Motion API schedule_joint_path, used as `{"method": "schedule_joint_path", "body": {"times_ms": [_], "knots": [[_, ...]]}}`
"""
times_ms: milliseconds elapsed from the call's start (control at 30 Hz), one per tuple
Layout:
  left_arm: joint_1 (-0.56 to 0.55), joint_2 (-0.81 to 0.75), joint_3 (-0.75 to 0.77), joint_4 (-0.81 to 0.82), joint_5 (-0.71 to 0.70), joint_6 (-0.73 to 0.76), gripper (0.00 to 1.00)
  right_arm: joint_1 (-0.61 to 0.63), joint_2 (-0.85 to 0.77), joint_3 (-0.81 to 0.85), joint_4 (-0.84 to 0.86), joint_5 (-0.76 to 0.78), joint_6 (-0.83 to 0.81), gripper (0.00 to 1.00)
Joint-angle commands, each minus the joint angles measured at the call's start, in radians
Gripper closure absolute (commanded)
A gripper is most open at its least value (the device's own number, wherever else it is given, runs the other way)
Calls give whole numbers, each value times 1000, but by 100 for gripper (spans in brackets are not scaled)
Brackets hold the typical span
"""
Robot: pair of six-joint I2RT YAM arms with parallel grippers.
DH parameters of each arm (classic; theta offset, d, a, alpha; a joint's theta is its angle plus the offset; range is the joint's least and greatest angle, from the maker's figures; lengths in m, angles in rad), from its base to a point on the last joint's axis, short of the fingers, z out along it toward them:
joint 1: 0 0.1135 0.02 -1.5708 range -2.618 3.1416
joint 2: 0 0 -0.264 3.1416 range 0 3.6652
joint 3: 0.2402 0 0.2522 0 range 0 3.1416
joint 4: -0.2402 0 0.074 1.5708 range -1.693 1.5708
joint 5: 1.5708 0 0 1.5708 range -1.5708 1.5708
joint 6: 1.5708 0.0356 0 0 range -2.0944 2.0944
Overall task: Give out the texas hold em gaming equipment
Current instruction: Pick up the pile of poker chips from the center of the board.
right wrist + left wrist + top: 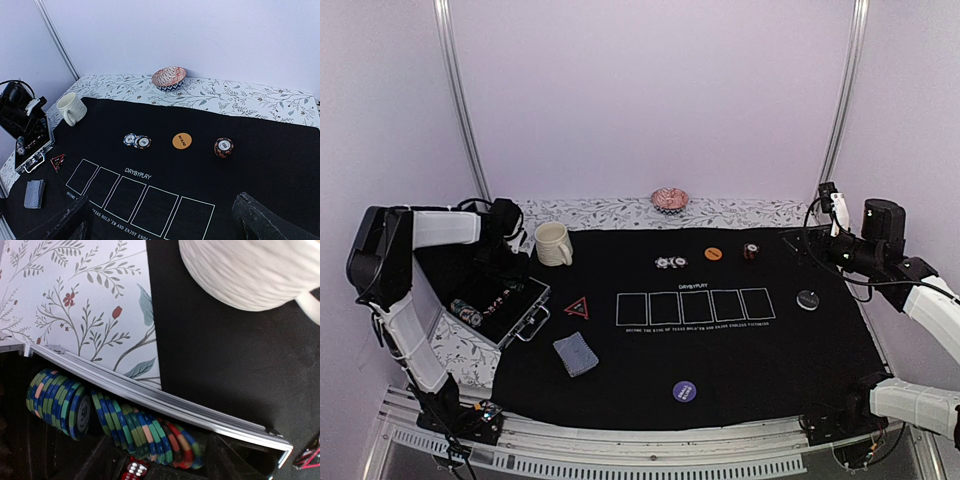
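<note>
A black felt mat is covering most of the flowered tablecloth, its five printed card boxes lying at centre frame. At the left edge an open metal case is sitting half on the mat, holding rows of blue-and-green poker chips on edge, a few red and orange ones among them, and red dice below. The left gripper is hanging over the case's far end, its fingers partly open. The right gripper is hovering high at the right edge with its fingers spread wide, holding nothing. A cream mug is standing just beyond the case, and a red-and-white patterned bowl is resting on the cloth at upper centre. A deck of playing cards is lying face down at lower left. A purple button is lying near the bottom, a black button right of the boxes, an orange button above them. A red-outlined triangle is lying beside the case. Two loose chips are touching left of the orange button, a short chip stack right of it.
</note>
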Motion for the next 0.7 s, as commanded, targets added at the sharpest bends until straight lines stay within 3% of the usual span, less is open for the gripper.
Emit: {"method": "schedule_joint_path", "body": {"times_ms": [0, 400, 567, 667], "knots": [[-26, -10, -18, 31, 70, 26, 35, -2, 3, -3, -10, -1, 9, 1], [-16, 51, 27, -41, -119, 32, 33, -2, -1, -3, -10, -9, 8, 1], [-9, 73, 23, -51, -120, 32, 35, -2, -3, -3, -12, -11, 9, 1], [-7, 74, 26, -34, -76, 38, 41, -2, -2, -3, -13, -9, 8, 1]]}}
